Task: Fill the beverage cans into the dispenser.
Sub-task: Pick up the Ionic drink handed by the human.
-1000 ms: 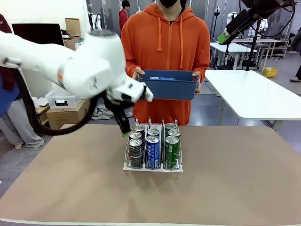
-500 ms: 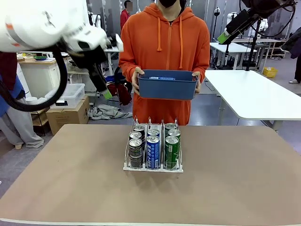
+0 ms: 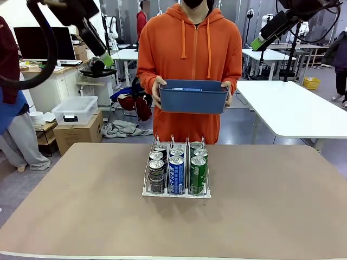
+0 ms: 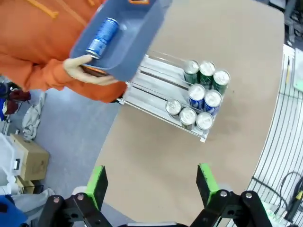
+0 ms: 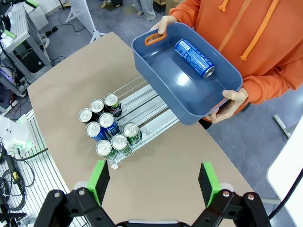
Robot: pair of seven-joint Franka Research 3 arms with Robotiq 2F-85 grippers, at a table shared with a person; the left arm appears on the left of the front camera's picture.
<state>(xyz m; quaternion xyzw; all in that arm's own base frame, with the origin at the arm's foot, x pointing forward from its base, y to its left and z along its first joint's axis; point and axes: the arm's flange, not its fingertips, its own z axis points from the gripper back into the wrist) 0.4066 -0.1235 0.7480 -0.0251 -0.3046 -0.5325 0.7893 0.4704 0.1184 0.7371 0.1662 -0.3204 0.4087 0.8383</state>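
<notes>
**Above the table: both claws empty**

Up high, your left claw and right claw both hang spread wide, gripping nothing. Below them on the table stands the rack, eight cans packed at its near end. Beyond it, a person holds a blue bin with one blue can lying inside.

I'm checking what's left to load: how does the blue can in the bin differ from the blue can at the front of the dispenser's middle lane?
The blue can in the bin lies on its side; the front middle-lane can stands upright. The first is alone in the blue bin, held by the person; the second sits among other cans in the dispenser on the table. Both are blue with white lettering.
</notes>
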